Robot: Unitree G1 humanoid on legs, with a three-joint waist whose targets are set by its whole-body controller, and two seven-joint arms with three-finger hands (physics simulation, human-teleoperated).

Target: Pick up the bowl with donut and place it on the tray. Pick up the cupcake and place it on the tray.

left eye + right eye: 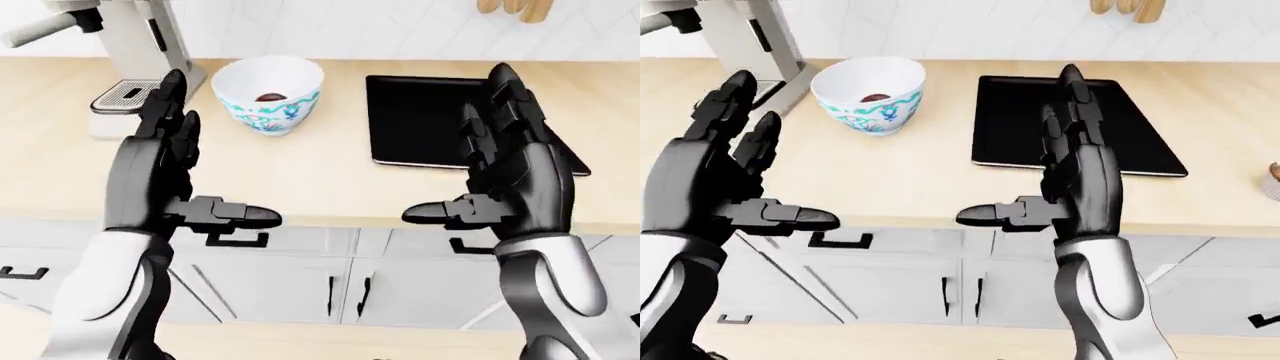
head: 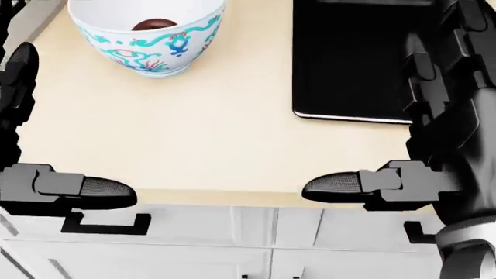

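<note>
Both hands are held open and empty above the near edge of the counter (image 1: 300, 180), the left hand (image 1: 165, 176) left of the right hand (image 1: 1070, 176), fingers raised and thumbs turned inward. The bowl (image 1: 868, 94) with a dark donut (image 1: 270, 97) is seen farther back, just left of the black tray (image 1: 1075, 124). A coffee machine (image 1: 130, 52) is seen far left.

Your head view is looking down on the counter (image 2: 225, 145), where the bowl (image 2: 147, 36) is sitting left of the black tray (image 2: 349, 64), well apart from it (a dark donut (image 2: 153, 24) is showing inside). Left hand (image 2: 39, 168) and right hand (image 2: 418, 157) are hovering open, above the tray's level, thumbs pointing inward over the counter's edge above the drawer handles (image 2: 104, 224).
</note>
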